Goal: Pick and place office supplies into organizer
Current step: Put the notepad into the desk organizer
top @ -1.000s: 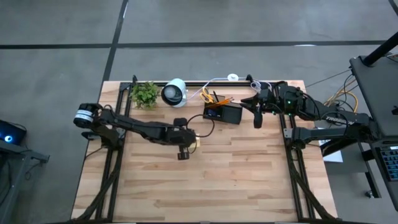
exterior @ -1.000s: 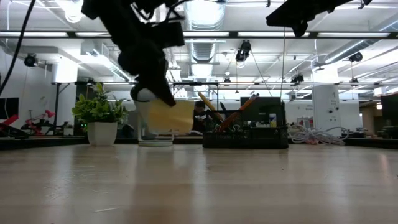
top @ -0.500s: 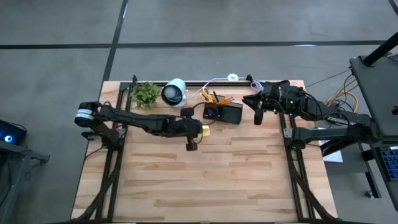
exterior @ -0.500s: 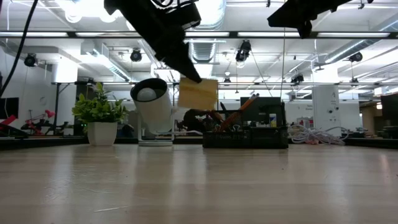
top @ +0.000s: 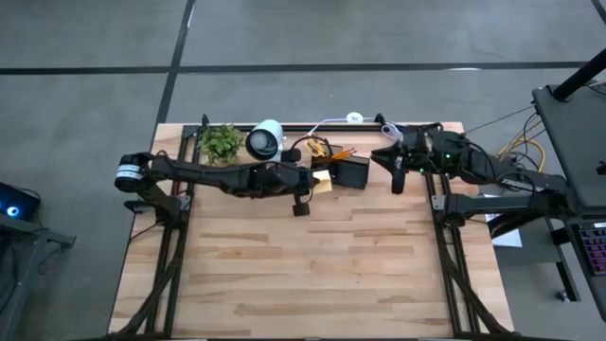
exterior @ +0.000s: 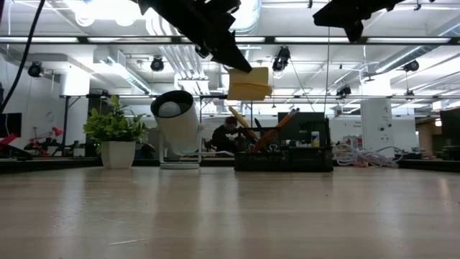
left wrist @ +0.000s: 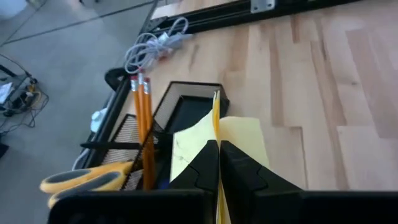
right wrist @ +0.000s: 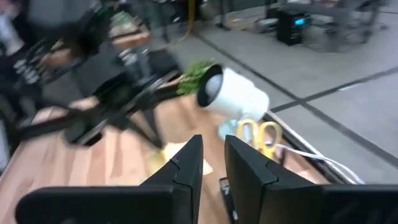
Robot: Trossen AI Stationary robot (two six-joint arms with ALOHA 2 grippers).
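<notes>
My left gripper (top: 316, 180) is shut on the yellow sticky-note pad (exterior: 249, 83) and holds it in the air just left of the black organizer (top: 347, 172), above its left end in the low view. Orange pencils (left wrist: 142, 121) and yellow-handled scissors (left wrist: 81, 180) stand in the organizer's taller back section. My right gripper (top: 396, 178) hovers high to the right of the organizer. Its fingers stand a little apart with nothing between them (right wrist: 214, 158). My left gripper pinches the pad's near edge (left wrist: 215, 129) between its two fingers, which lie flat against the pad's two faces. The fingers (left wrist: 204, 163) come from the table's left, slanting a little downward. The pad sticks out beyond the fingertips, lifted clear of the table and the organizer.
A white round lamp-like device (top: 266, 140) and a green potted plant (top: 221, 142) stand at the far edge, left of the organizer. A white cable (left wrist: 152, 45) lies behind the organizer. Bare wood stretches toward the near edge.
My left gripper has risen and swung toward the organizer, to the table's right and far side, tipping closer to level. The pad has gone with it, from just above the table to above the height of the organizer's top.
</notes>
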